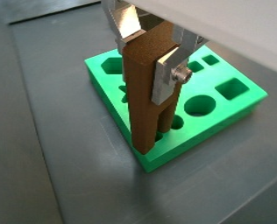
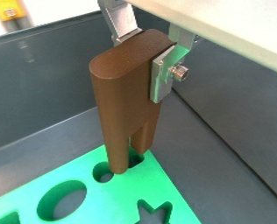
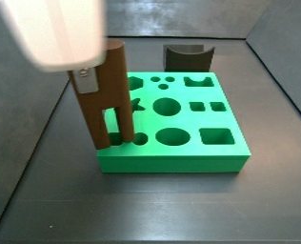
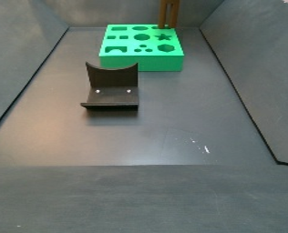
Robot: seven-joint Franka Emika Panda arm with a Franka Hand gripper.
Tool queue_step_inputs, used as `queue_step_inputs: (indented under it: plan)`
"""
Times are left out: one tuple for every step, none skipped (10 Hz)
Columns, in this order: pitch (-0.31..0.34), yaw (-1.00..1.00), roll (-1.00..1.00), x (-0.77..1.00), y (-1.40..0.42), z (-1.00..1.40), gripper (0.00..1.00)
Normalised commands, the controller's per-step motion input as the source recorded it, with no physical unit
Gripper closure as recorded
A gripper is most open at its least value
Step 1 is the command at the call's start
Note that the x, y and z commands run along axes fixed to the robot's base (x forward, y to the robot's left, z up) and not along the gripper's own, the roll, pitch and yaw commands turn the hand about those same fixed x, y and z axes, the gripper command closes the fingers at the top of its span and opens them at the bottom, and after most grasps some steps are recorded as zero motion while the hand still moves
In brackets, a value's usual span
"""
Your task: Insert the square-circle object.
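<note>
The gripper (image 1: 151, 54) is clamped on the upper part of the square-circle object (image 1: 148, 92), held upright with its prong tips at the holes along one edge of the green block (image 1: 229, 109). It looks stiff, light and smooth, so a high grip suits it. A side view alone shows the dark notched block (image 3: 188, 56) behind the green block.

The gripper (image 1: 151, 54) pointed straight down. Its silver fingers (image 2: 166, 73) were clamped on the square-circle object's (image 2: 124, 96) upper end.
</note>
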Motion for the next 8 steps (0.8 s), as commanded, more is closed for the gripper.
queue_step_inputs:
  plan:
    - [0.016,-0.79,0.05,0.16,0.00,0.00,1.00]
    - [0.060,-0.53,0.10,0.45,0.03,0.00,1.00]
    - [0.071,-0.41,0.12,0.60,0.03,0.00,1.00]
    - [0.051,-0.34,0.09,0.74,0.03,-0.04,1.00]
    - [0.001,-0.40,0.03,0.71,0.00,-0.13,1.00]
    - [0.000,-0.35,0.01,0.53,0.00,-0.14,1.00]
    - [0.039,-0.03,0.12,0.18,0.00,-0.05,1.00]
    - [0.026,0.00,0.08,0.00,0.06,-0.15,1.00]
